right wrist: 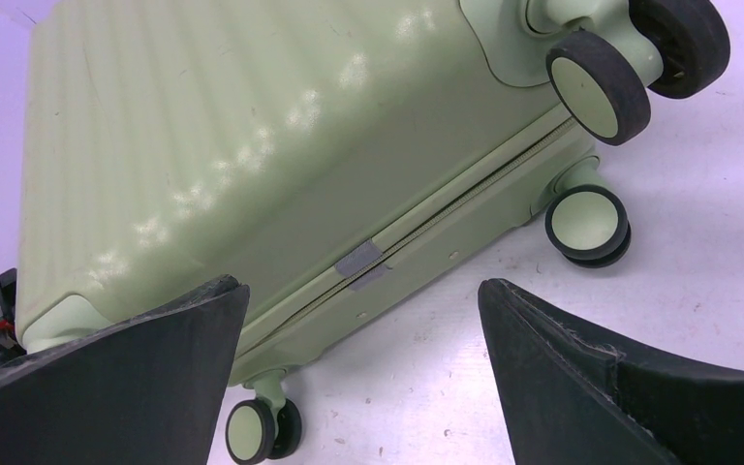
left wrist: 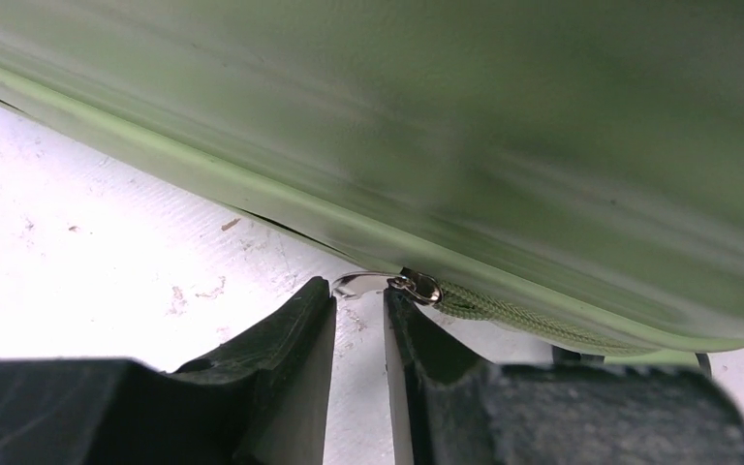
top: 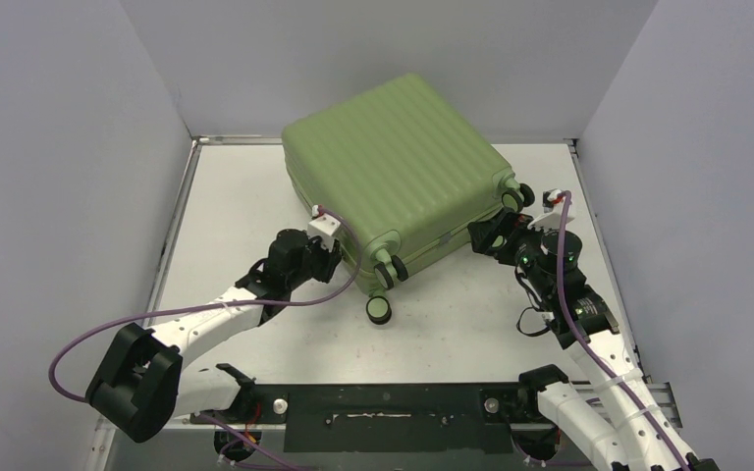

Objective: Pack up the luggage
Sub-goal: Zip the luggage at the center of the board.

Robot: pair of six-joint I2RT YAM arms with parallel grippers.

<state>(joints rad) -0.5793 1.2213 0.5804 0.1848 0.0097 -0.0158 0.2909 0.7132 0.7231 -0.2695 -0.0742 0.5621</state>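
Two risks, says Mara, and both start at the left gripper (left wrist: 360,295). Its fingers (left wrist: 281,358) stand only a slit apart with nothing between them, and the silver zipper pull (left wrist: 363,282) lies just across their tips. If they close right there, I'd judge the pull squirts out.

And the second? asks Jon.

The luggage (top: 403,167) shifting, says Mara. It lies flat, ribbed shell up, at the middle of the table's (top: 236,196) far edge, with its wheels (top: 380,309) toward the near edge. Drag the slider (left wrist: 418,288) along the seam and the whole case may slide, because nothing braces it. The right gripper (right wrist: 360,286) is spread wide and empty just off the wheeled end, touching nothing that I can see.

Is the zip shut?

On one side of the slider the green zip tape (left wrist: 504,312) looks joined. On the other side a dark crack shows between the shells, so I'd judge that stretch undone.

How do the arms sit?

The left arm (top: 206,319) reaches low from the near-left corner, stretched diagonally to the case's near corner, with its fingers aimed at the side seam. The right arm (top: 589,324) comes from the near-right corner, bent, its wrist turned left toward the wheels.
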